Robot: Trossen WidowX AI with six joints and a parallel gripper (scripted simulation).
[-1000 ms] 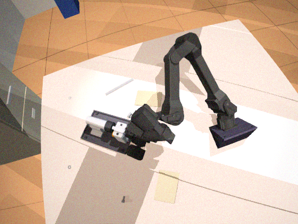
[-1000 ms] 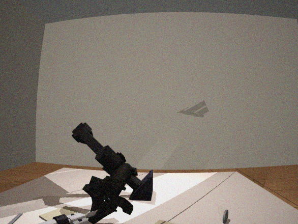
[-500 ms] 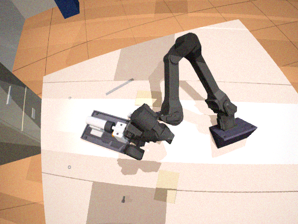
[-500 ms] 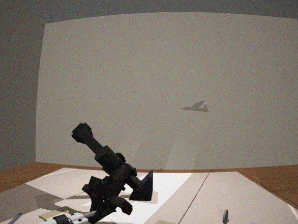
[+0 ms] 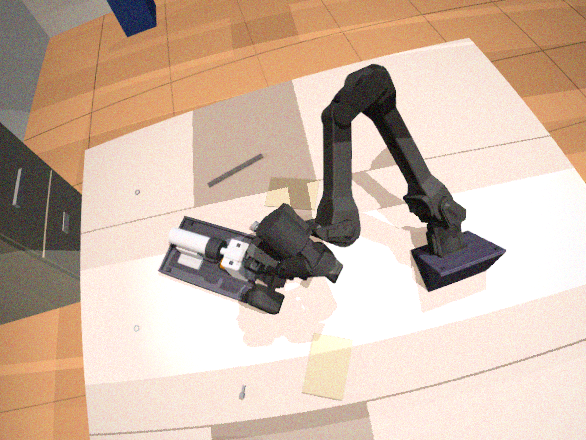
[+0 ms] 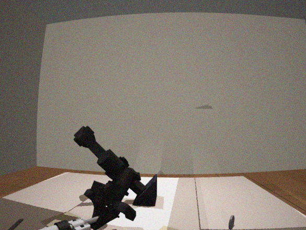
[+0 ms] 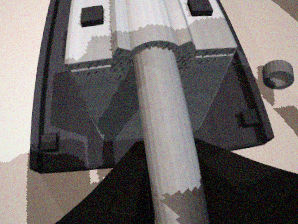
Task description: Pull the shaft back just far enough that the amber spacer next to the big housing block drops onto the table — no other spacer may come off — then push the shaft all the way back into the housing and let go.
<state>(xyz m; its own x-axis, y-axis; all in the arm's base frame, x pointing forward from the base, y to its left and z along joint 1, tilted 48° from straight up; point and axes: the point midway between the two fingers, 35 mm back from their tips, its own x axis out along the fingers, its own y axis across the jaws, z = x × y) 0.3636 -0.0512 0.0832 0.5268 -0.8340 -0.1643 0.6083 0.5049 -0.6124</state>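
My gripper [image 5: 262,270] [image 7: 162,149] is shut on the pale round shaft [image 7: 167,110] [image 6: 93,220], with a dark finger on each side of it. The shaft runs from my fingers into a white block [image 5: 235,255] [image 7: 217,37] in the dark tray [image 5: 207,278] [image 7: 42,100]. Beyond the block are a black collar [image 5: 214,248] [image 6: 62,225] and a thick white cylinder [image 5: 187,239]. A small amber sliver [image 5: 222,266] shows at the block's lower left edge. No amber spacer shows in the wrist view. The arm hides part of the tray's near end.
A grey ring [image 5: 254,226] [image 7: 278,75] lies beside the tray. A dark bar [image 5: 235,170] lies behind it. Pale yellow sheets [image 5: 327,367] [image 5: 276,197], a small grey piece [image 5: 242,392] and two tiny rings [image 5: 137,192] [image 5: 136,328] are also on the table.
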